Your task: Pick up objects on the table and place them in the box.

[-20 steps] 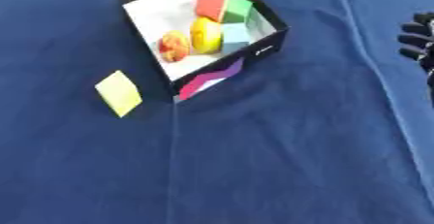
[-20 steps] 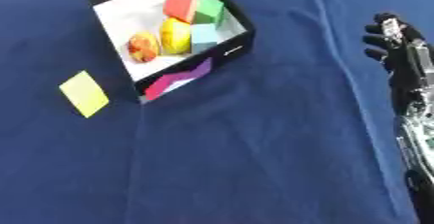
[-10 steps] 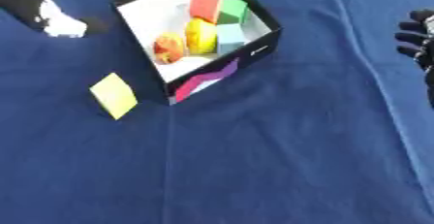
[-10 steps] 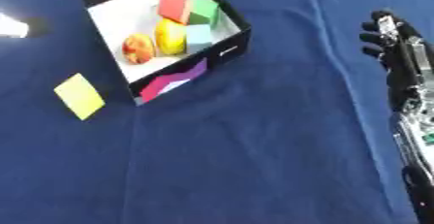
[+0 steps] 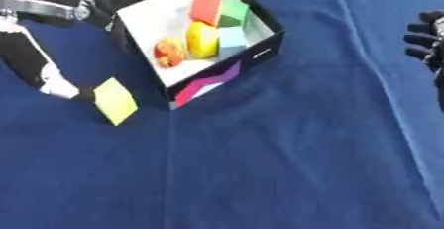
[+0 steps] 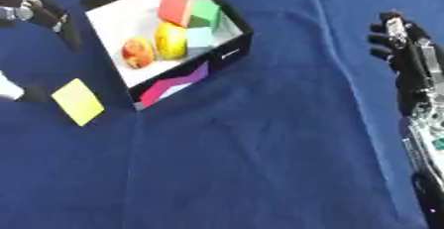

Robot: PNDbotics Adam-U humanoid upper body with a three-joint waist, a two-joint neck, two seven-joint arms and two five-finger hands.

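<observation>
The work surface is a table draped in a dark blue cloth point(image 5: 286, 163), creased in long folds running from near to far.

Toward the left edge lies a flat yellow-green block point(image 5: 115, 100), resting on the cloth just beside the near corner of the box without clearly touching it. The left hand point(image 5: 54, 82), black with a pale tip, reaches down from the far left corner of the table; its pale end sits on the cloth just left of the yellow-green block. Its fingers are open.

At the right edge, the right hand point(image 6: 397, 37) rests with fingers extended and pointing to the left, holding nothing, well apart from the box.

Toward the far left of the table stands the box point(image 5: 262, 56), black outside with a pink, purple and white pattern on its near wall, white inside, set askew to the table edges. It contains a red-orange rounded item point(image 5: 169, 52), a yellow item point(image 5: 202, 38), a pale blue block point(image 5: 232, 37), a red block point(image 5: 206, 7) and a green block point(image 5: 233, 12).
</observation>
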